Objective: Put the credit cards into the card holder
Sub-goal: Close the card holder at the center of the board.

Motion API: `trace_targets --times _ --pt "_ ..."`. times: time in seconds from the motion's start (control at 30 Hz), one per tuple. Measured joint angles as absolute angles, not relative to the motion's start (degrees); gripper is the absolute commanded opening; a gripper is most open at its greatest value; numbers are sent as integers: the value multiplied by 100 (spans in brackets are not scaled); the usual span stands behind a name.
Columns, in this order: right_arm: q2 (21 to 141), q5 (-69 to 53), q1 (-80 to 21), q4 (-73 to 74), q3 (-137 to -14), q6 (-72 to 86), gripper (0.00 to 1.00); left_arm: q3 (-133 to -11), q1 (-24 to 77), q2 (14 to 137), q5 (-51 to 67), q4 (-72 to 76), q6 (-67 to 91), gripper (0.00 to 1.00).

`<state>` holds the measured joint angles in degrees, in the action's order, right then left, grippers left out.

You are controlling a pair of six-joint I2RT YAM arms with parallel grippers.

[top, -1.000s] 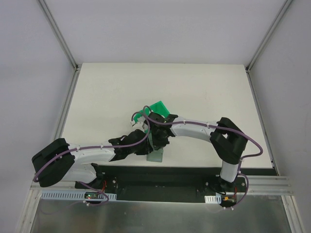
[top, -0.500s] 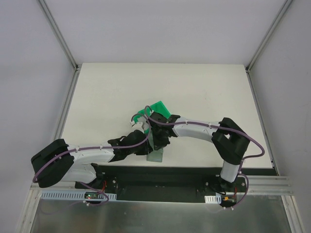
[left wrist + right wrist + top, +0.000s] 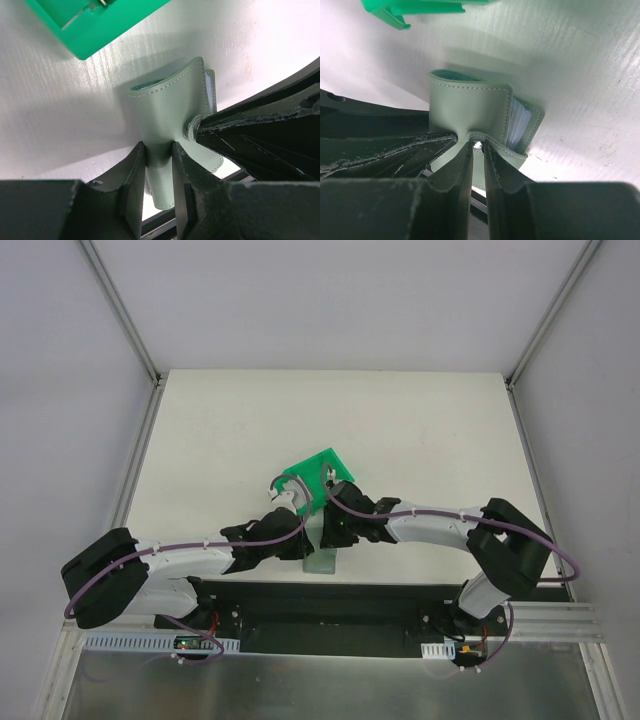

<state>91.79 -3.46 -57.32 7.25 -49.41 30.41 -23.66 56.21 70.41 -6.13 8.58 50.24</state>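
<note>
— Where the two arms meet at the near edge of the counter [image 3: 400, 420], what lies between the fingers?

— The card holder [image 3: 170, 110], a grey-green wallet. It lies flat on the counter, folded, with its curved fold turned to the left, at the left fingers. The left fingers [image 3: 132, 190] pinch the wallet at its folded side. The leather fills the narrow gap and touches both inner faces.

— And the right fingers [image 3: 455, 190]?

— They are drawn close together on the same wallet, reaching in from the opposite side. Their tips sit at the small metal clasp [image 3: 478, 144], where the leather puckers around them. In the left wrist view, one right fingertip meets the wallet just above and to the right of the left pair's grip.

— Are the credit cards in view?

— Pale layered edges [image 3: 519, 122] show at the open side of the wallet, just right of the right fingers. Whether these are cards or clear pocket sleeves cannot be told.

— What else lies nearby?

— A green bin [image 3: 320, 472] rests on the counter just beyond both sets of fingers. It is near the wallet but apart from it, and bare white counter shows between them in both wrist views.
</note>
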Motion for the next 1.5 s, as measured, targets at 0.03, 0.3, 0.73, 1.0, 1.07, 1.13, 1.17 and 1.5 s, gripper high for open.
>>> trace_targets --times 0.03,0.3,0.73,1.0,1.07,1.13,1.17,1.5 --pt "9177 -366 -5717 681 -4915 3061 18 -2388 5621 7041 -613 823 5013 22" --pt "9137 -427 -5686 491 -4805 3109 18 -2462 5621 7072 -609 705 4989 20" --pt "9037 -517 -5645 217 -4600 3109 17 -2591 5621 7201 -561 604 4845 20" --pt "8847 -425 -5653 169 -4414 3192 20 -2611 5621 7212 -482 628 4818 22" --pt "8807 -362 -5655 174 -4386 3197 20 -2617 5621 7229 -471 628 4805 22" --pt "8757 -279 -5655 165 -4338 3203 21 -2626 5621 7244 -471 626 4792 22" --pt "8733 -246 -5655 163 -4316 3205 21 -2635 5621 7251 -471 620 4790 22" --pt "8589 -152 -5682 62 -4136 3175 18 -2766 5621 7382 -436 528 4698 29"
